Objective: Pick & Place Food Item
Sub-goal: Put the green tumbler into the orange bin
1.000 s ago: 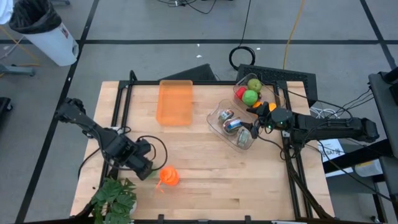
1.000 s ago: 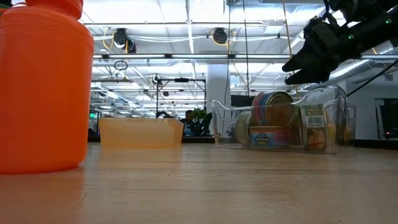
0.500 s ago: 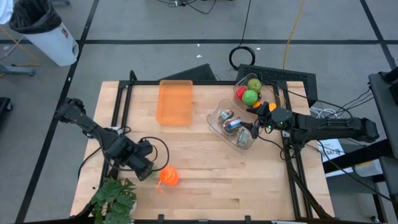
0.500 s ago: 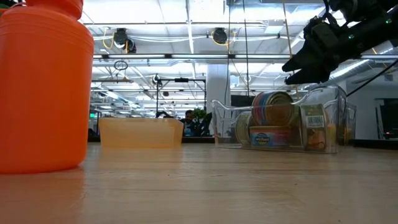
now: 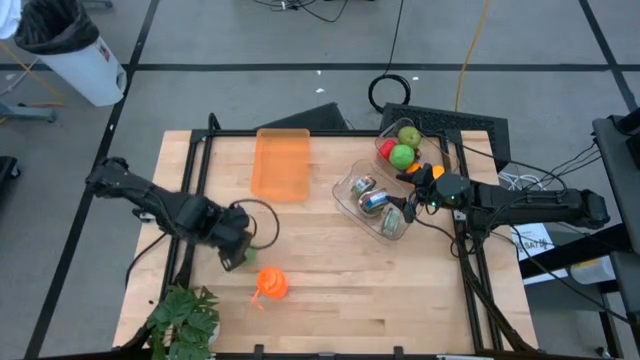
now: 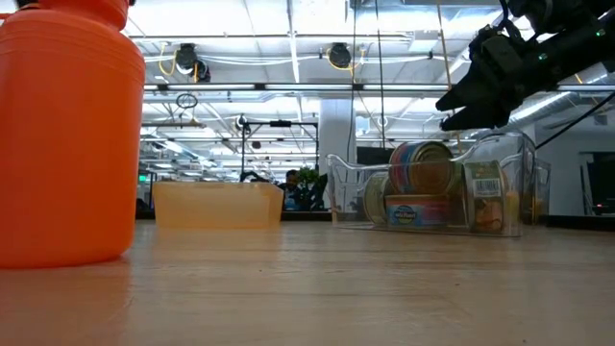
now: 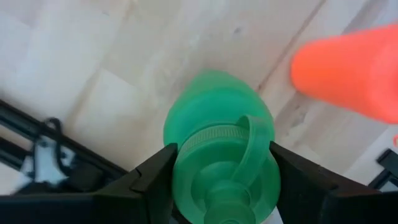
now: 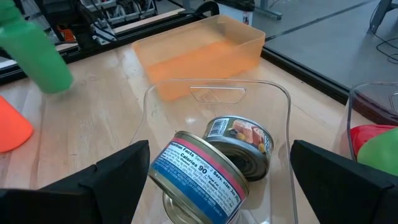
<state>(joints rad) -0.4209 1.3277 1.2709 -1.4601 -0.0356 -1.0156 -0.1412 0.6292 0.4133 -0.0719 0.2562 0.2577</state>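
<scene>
A green plastic bottle [image 7: 214, 112] with a ribbed cap sits between the fingers of my left gripper [image 5: 233, 258], near the table's front left. The right wrist view shows the bottle [image 8: 37, 56] tilted. An orange bottle [image 5: 270, 283] stands on the table just nearer the front edge. My right gripper [image 8: 227, 180] hovers open over a clear bin [image 5: 375, 200] that holds several tin cans [image 8: 199, 171]. An orange tray [image 5: 282, 165] lies at the far middle. My left gripper pinches the green bottle between its two fingers, one on each side of the shoulder [image 7: 180, 152] just below the cap. The fingers come from above, pointing down. Whether the bottle's base still rests on the table I cannot tell.
A second clear bin [image 5: 405, 150] with green and red fruit stands at the far right. A leafy plant [image 5: 185, 318] sits at the front left corner. A black frame [image 5: 200, 150] borders the table. Bare wood lies between the orange bottle and the can bin.
My left gripper has gone toward the table's far edge, away from the orange bottle, and has rolled about its own axis. It has closed on the green bottle.
</scene>
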